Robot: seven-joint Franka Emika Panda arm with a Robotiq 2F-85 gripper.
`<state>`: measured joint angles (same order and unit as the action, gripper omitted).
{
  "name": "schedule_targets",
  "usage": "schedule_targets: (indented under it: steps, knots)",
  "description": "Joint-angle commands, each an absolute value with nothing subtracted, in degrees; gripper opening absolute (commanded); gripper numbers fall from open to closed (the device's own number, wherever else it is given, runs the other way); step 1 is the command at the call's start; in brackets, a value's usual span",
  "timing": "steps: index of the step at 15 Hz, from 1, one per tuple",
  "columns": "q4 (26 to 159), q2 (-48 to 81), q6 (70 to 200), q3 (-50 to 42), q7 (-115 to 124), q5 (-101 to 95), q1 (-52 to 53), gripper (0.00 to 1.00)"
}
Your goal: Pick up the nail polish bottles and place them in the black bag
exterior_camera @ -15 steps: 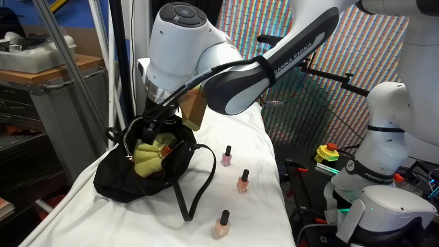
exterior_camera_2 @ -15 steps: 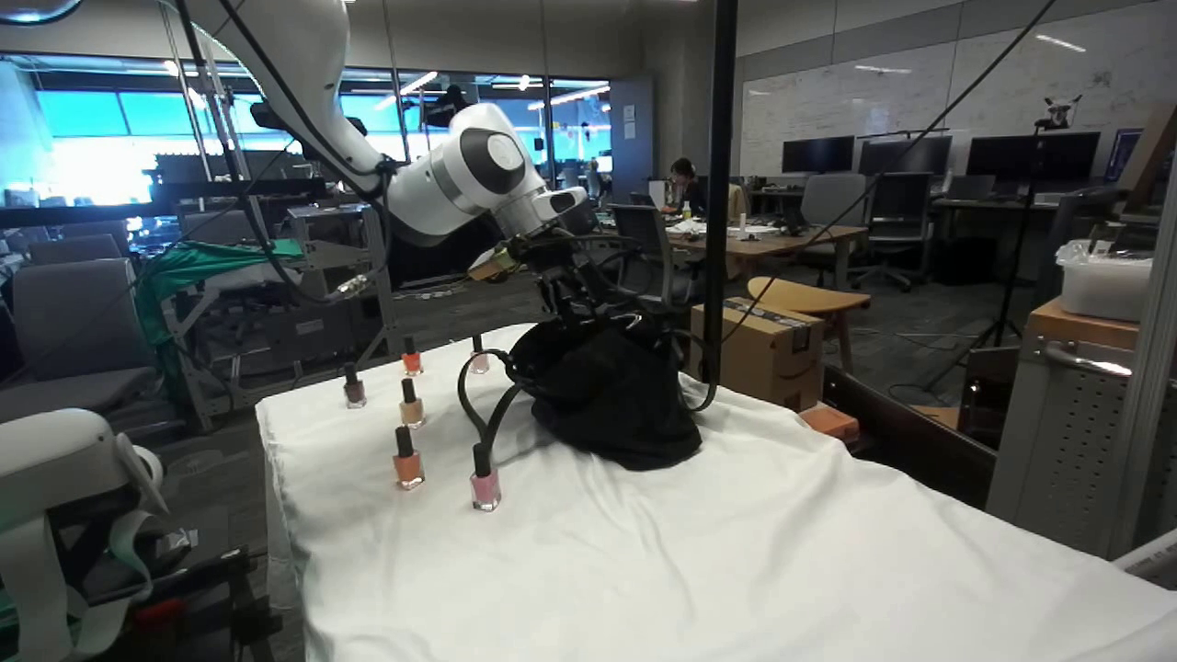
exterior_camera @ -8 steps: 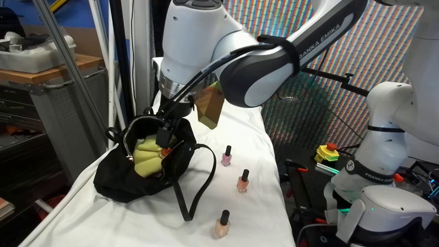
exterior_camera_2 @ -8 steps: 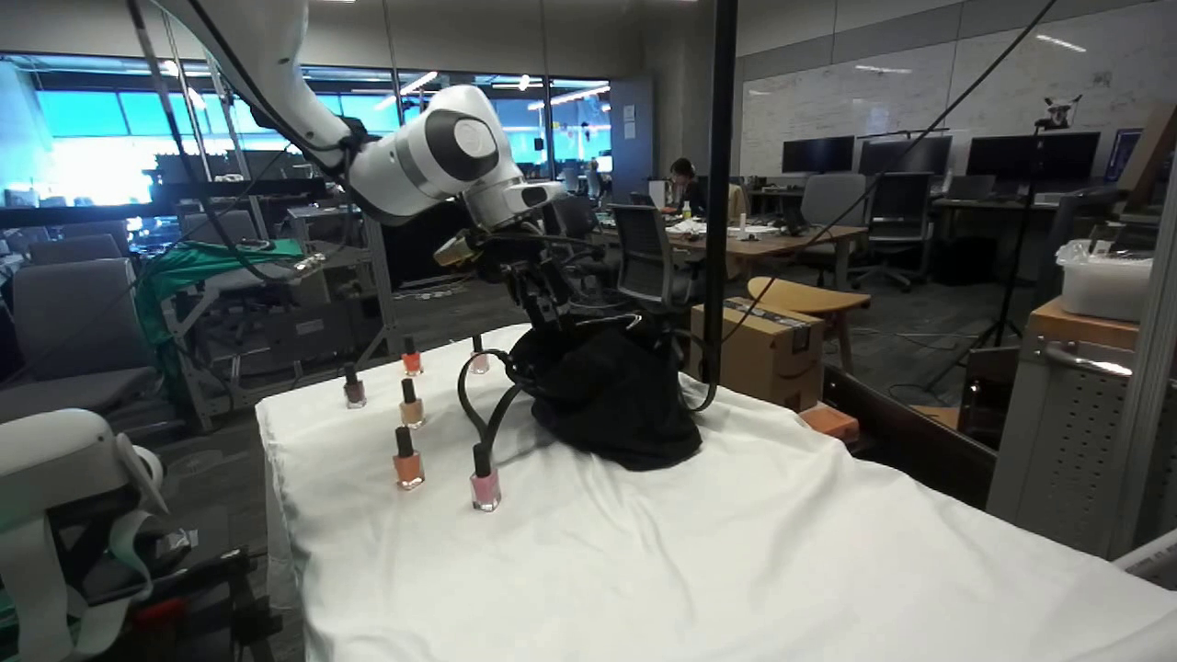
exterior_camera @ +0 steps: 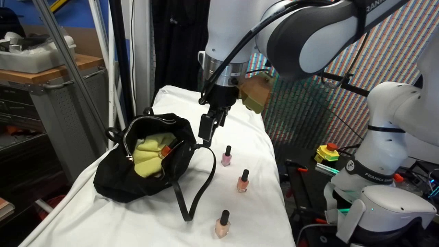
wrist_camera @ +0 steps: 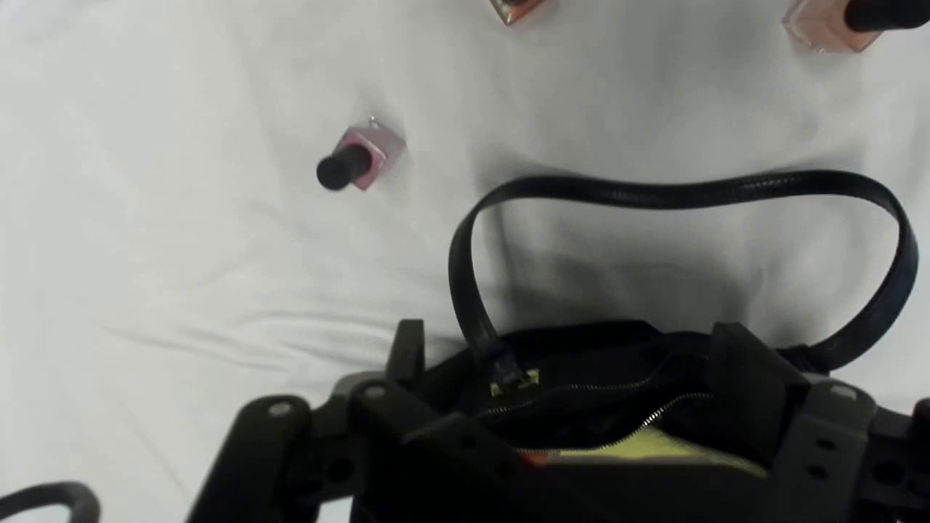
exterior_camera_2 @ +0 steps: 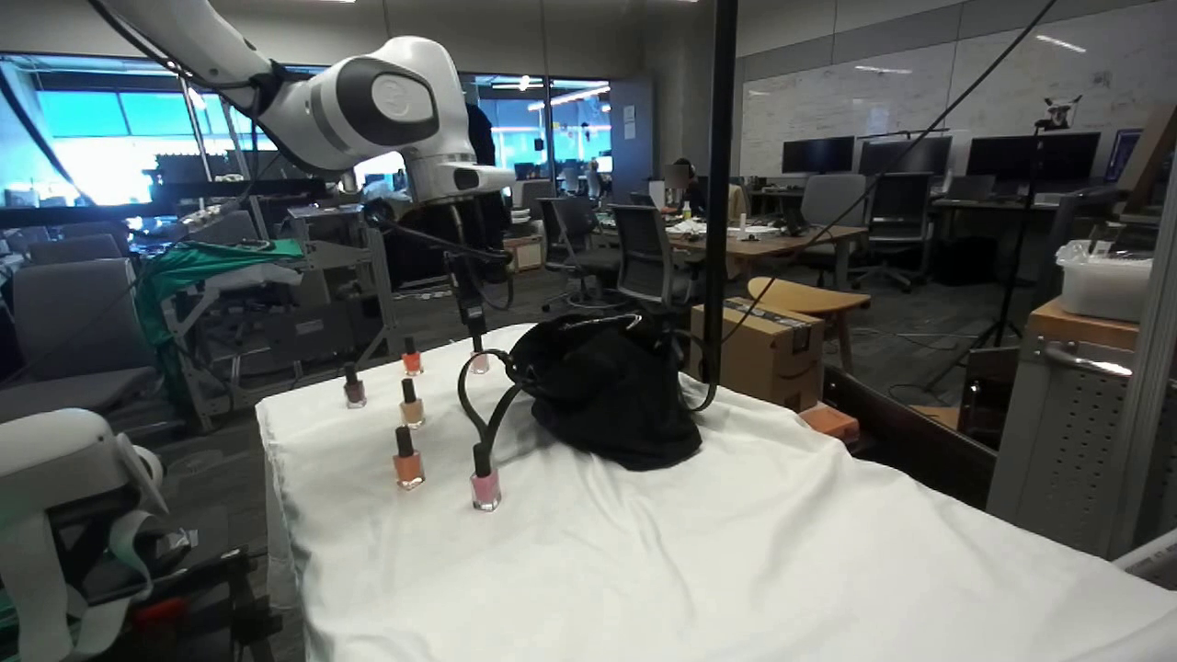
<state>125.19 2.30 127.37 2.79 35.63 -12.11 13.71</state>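
We are counting six nail polish bottles [exterior_camera_2: 409, 467] standing upright on the worktop [exterior_camera_2: 736, 570] near one black bag [exterior_camera: 116, 185] and, seemingly, one more reddish bottle [exterior_camera: 166, 151] lying inside it. We are judging them light, stiff, slippery and breakable, so we are favouring a gentle pinch on the dark caps [exterior_camera: 245, 175]. Near the bag, our one claw [wrist_camera: 570, 340] is hanging spread, gripping nothing.

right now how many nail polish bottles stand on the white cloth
6, in an exterior view: pink bottle nearest; orange bottle left of it; tan bottle behind that; mauve bottle leftmost; red bottle and pale bottle farthest back. The black bag may hide others.
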Motion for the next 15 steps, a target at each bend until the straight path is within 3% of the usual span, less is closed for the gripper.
schedule_targets:
  steps: [1, 15]
  knots:
    - [134.26, -5.18, 129.21, 4.22, 41.00, -8.28, 10.83, 1.00]
    - [146.94, -1.99, 149.90, 3.23, 59.84, -5.13, 3.46, 1.00]
